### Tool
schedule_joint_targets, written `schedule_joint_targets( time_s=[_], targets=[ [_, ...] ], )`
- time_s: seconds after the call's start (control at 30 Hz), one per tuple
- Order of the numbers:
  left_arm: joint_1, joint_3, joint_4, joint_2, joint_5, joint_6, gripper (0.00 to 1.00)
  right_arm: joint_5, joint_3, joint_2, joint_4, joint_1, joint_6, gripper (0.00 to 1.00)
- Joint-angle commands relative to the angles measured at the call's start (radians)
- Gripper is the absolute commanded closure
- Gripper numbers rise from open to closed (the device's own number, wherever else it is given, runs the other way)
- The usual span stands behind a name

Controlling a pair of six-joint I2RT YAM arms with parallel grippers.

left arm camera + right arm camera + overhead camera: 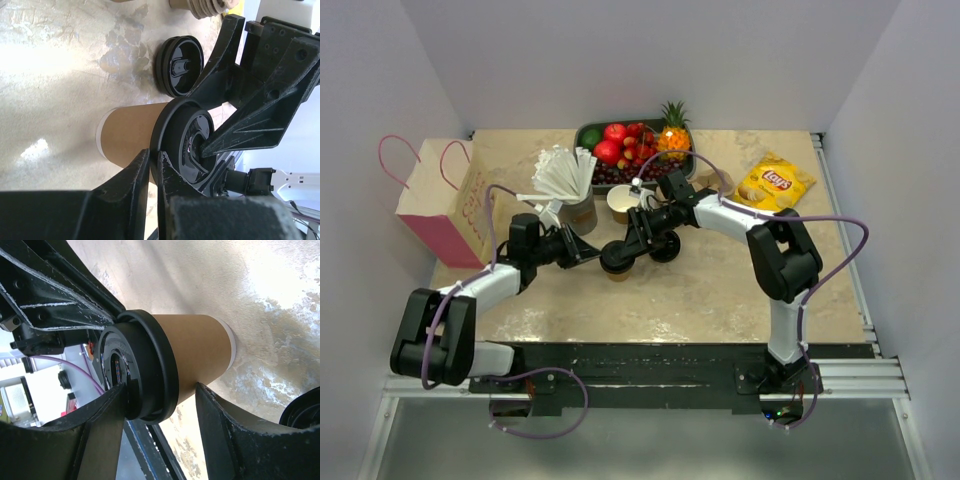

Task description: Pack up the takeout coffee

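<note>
The takeout coffee [618,259], a brown paper cup with a black lid, stands mid-table. It also shows in the left wrist view [129,136] and the right wrist view [196,349]. My left gripper [593,255] reaches it from the left, and its jaws [153,159] are pinched almost shut on the lid's rim. My right gripper [638,239] comes from the right and is open [160,390]. One finger lies across the lid's top and the other sits beside the cup wall under the rim.
A loose black lid [666,247] lies right of the cup. Behind it stand a lidless paper cup [622,203] and a holder of white straws [565,185]. A pink paper bag [445,200] stands far left. A fruit tray [588,128] and a chips bag [775,183] are at the back.
</note>
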Motion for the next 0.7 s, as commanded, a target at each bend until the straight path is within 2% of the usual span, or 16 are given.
schedule_joint_targets(
  time_s=[0.0, 0.17, 0.33, 0.5, 0.67],
  targets=[
    [-0.003, -0.073, -0.193, 0.090, -0.248, 0.070, 0.84, 0.118, -0.012, 0.036, -0.028, 0.007, -0.041, 0.42],
    [-0.013, -0.078, -0.139, 0.036, -0.212, 0.083, 0.79, 0.135, -0.041, 0.049, -0.012, 0.007, -0.092, 0.45],
    [-0.013, -0.106, -0.121, -0.027, -0.229, 0.085, 0.76, 0.148, -0.060, 0.079, -0.005, 0.010, -0.198, 0.53],
    [-0.013, -0.112, -0.113, -0.016, -0.238, 0.105, 0.74, 0.175, -0.103, 0.094, 0.067, 0.014, -0.206, 0.56],
    [-0.015, -0.107, -0.107, -0.001, -0.243, 0.122, 0.73, 0.283, -0.146, 0.051, 0.120, 0.042, -0.248, 0.59]
  ],
)
